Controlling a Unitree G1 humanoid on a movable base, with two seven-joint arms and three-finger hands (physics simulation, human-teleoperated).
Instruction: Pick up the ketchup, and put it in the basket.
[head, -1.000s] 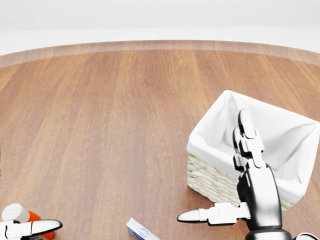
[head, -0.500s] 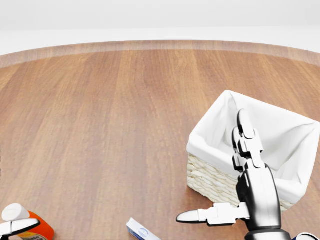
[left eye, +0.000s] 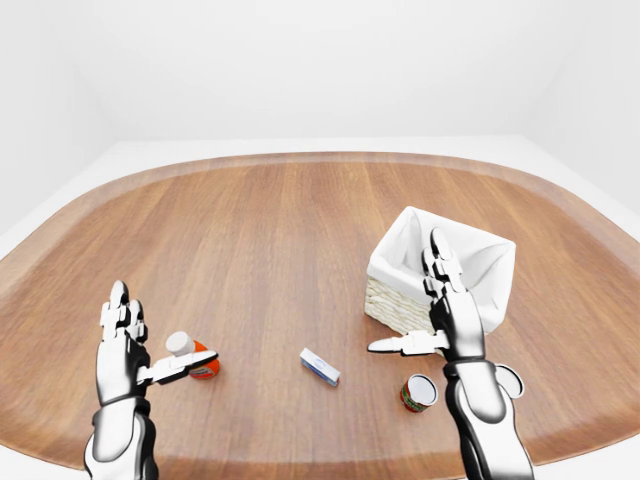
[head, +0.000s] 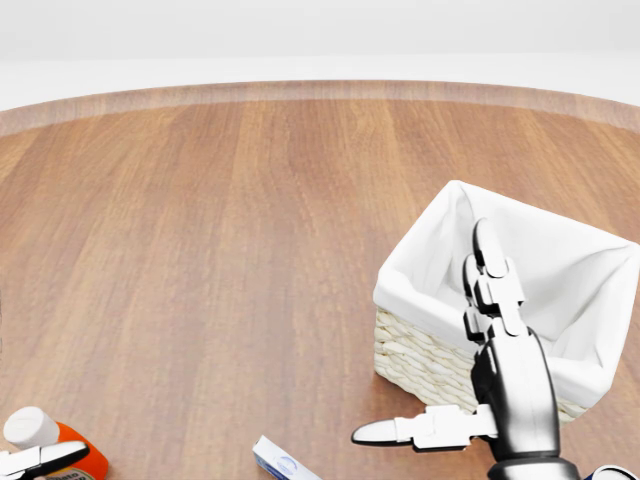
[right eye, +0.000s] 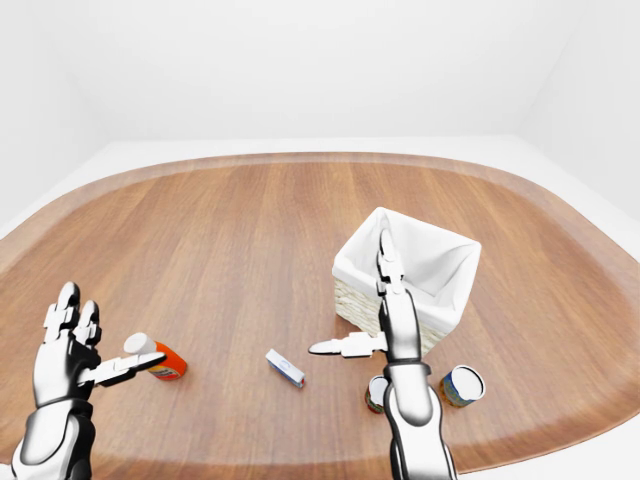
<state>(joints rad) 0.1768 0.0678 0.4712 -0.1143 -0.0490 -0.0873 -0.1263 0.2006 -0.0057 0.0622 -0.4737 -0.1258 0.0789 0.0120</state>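
Wooden table (left eye: 280, 230), wide and round. White-lined wicker basket (left eye: 480, 262) well to the right of the ketchup bottle (left eye: 196, 359), small box between. Bottle lay on its side, long axis roughly left-right, white cap pointing left and up. Left hand (left eye: 130, 340) just left of bottle, fingers spread wide, thumb over it, holding nothing; clearly the nearer. Right hand (left eye: 440, 310) spread too, beside basket.

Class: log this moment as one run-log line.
left hand: open, by ketchup | right hand: open, near basket | ketchup: on table
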